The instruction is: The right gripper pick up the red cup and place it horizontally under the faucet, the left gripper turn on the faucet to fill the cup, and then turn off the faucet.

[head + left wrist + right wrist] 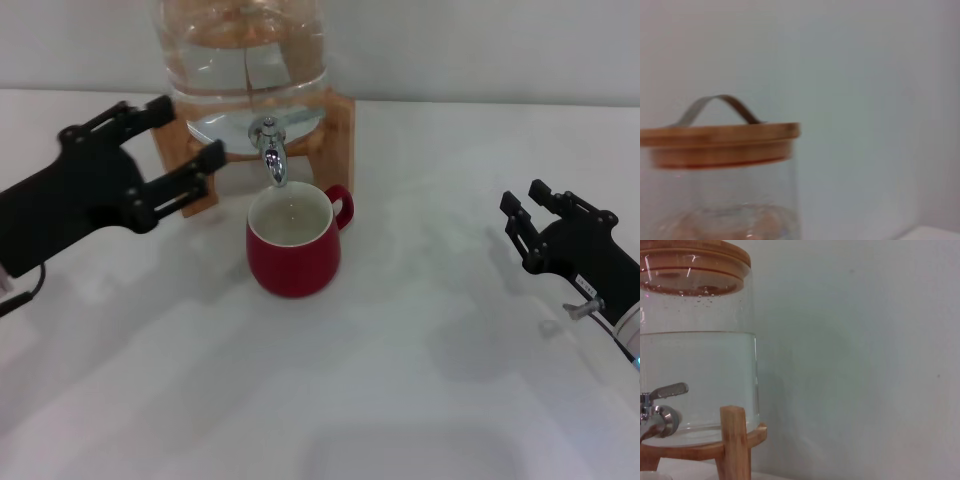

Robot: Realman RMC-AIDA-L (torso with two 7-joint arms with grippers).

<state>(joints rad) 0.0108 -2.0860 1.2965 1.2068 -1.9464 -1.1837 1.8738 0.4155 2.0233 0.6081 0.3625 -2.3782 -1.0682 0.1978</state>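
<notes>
Glossy red ceramic cup (293, 245) is shown upright beneath the chrome faucet (271, 148). Left pincer (190, 165), released, is moving beside the dispenser; right pincer (530, 222), released, is parked apart. Overfilling is risked if the lever is missed.

It looked like a bare test bench or lab: a plain white worktop (420, 400) against a blank pale wall (865, 340), furnished only with staged props.
</notes>
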